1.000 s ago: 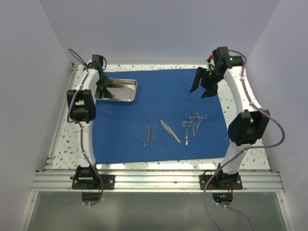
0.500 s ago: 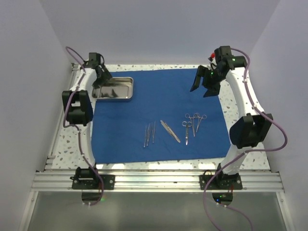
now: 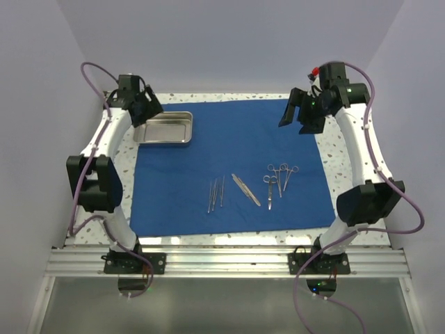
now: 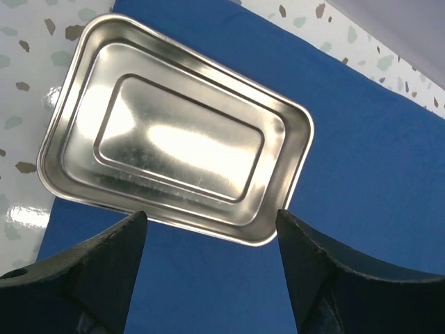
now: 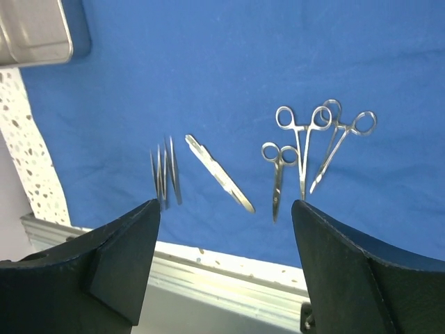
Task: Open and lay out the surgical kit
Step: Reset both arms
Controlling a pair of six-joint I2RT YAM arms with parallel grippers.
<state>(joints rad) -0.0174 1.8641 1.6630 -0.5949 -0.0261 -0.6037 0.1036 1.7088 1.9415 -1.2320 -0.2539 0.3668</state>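
Where the two arms are bolted down, a rail point(image 3: 229, 263) is seen along the near edge of the table point(image 3: 90, 235). Just beyond it the cloth point(image 3: 208, 149) is spread flat over most of the speckled top. On the near half of the cloth the instruments are laid in a row. A close bunch of thin tweezers point(image 3: 216, 194) is at the left, and a broader single tweezer point(image 3: 245, 189) is set at a slant beside it. Short scissors point(image 3: 269, 186) come next, and just beside them at the right are two longer forceps point(image 3: 285, 174), whose ring handles are crossed and touching. How many pieces make up the thin bunch cannot be told, as they are blurred in the right wrist view.

Farther back, the tray point(image 3: 164, 129) is placed flat at the far left corner of the cloth. In the left wrist view most of it is borne by the cloth, while one short end is carried out over the bare table. Above the tray's far left side the left gripper point(image 3: 147, 110) is held in the air, its fingers spread wide and nothing pinched. Over the far right part of the cloth the right gripper point(image 3: 297, 115) is likewise held clear of the surface, its fingers parted wide and nothing gripped.
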